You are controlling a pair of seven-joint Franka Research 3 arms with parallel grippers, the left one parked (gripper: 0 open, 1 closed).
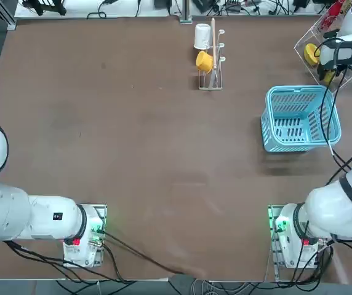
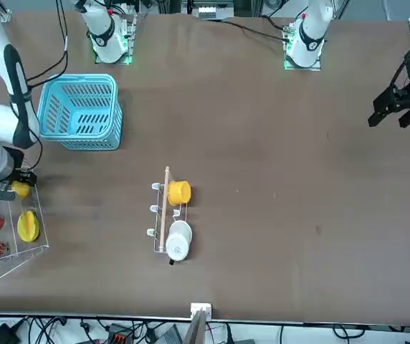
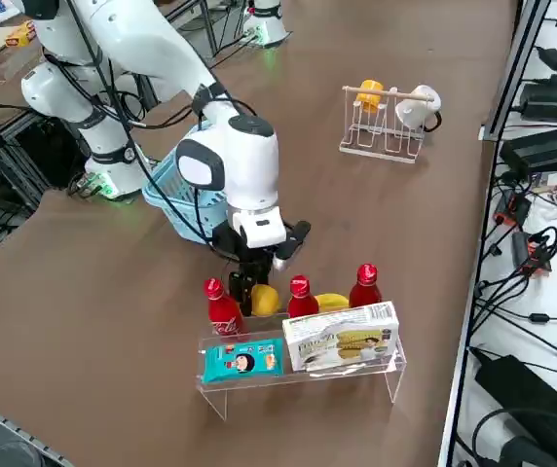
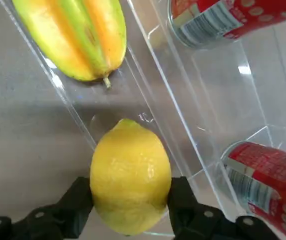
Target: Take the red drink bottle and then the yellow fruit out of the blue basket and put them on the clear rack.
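White rounded arm (image 3: 230, 156) w/ black joint bands, black cables; right gripper (image 4: 128, 205) black, small screws.

— Where's the right gripper (image 4: 129, 202)?

— At the top view's two o'clock, arm stretched far out, wrist pointing down.

— And its fingers (image 4: 78, 202)?

— Closed against both sides of the yellow fruit (image 4: 130, 182).

A brown table (image 1: 133, 153) carries a blue basket (image 1: 300, 118) near its right edge and a wire cup stand (image 1: 211, 58) at its far side. A clear rack (image 3: 303, 375) stands at the far right corner, beyond the basket.
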